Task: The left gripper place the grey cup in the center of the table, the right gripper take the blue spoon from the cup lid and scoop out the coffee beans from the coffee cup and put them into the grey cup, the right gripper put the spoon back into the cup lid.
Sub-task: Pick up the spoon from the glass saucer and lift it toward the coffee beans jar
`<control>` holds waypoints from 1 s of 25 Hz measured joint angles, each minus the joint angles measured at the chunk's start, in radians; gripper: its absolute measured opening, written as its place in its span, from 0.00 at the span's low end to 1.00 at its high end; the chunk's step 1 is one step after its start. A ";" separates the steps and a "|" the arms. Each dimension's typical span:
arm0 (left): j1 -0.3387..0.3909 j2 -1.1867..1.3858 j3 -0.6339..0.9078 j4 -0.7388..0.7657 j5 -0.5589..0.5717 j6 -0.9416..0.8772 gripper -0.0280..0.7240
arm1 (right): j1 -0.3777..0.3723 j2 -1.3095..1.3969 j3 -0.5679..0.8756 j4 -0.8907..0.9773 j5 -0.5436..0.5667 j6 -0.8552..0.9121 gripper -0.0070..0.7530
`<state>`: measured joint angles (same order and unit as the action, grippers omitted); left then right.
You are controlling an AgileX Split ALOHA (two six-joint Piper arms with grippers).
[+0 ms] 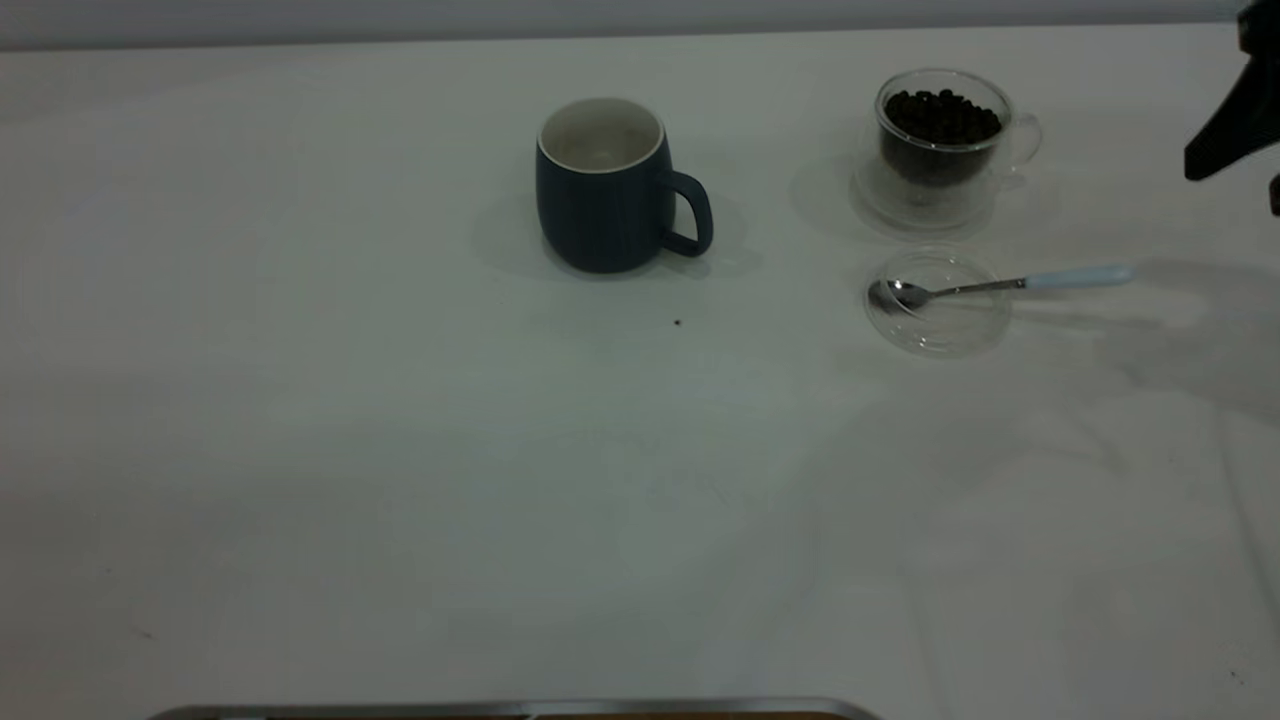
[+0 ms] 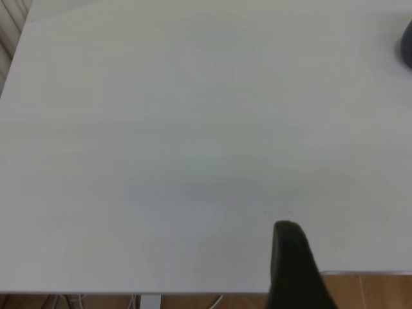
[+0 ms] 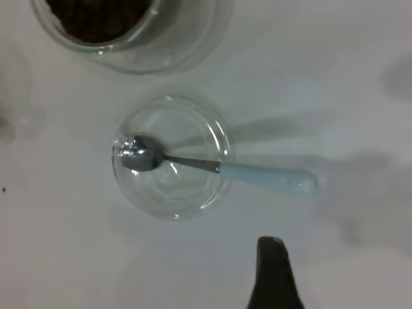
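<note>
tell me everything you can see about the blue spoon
The blue spoon is a small teaspoon with a shiny metal bowl and stem and a pale light-blue handle. It lies flat, bowl resting inside the clear cup lid, stem crossing the lid's rim, handle reaching out over the table toward the right arm's side. The bowl looks empty. It sits just in front of the coffee cup of beans. Nothing grips it; the right gripper hovers apart from it.

Plain pale wall (image 1: 600, 15) behind; wooden floor (image 2: 367, 291) (brownish) below.
</note>
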<state>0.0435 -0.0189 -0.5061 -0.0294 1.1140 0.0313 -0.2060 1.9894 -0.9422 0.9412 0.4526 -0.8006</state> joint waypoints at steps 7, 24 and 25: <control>0.000 0.000 0.000 0.000 0.000 0.000 0.71 | -0.092 0.175 -0.101 0.197 0.133 -0.220 0.77; 0.000 0.000 0.000 0.000 0.000 -0.001 0.71 | -0.134 0.463 -0.287 0.306 0.356 -0.387 0.77; 0.000 0.000 0.000 0.000 0.000 -0.001 0.71 | -0.134 0.472 -0.288 0.321 0.364 -0.399 0.77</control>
<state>0.0435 -0.0189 -0.5061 -0.0294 1.1140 0.0304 -0.3403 2.4614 -1.2299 1.2623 0.8171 -1.1995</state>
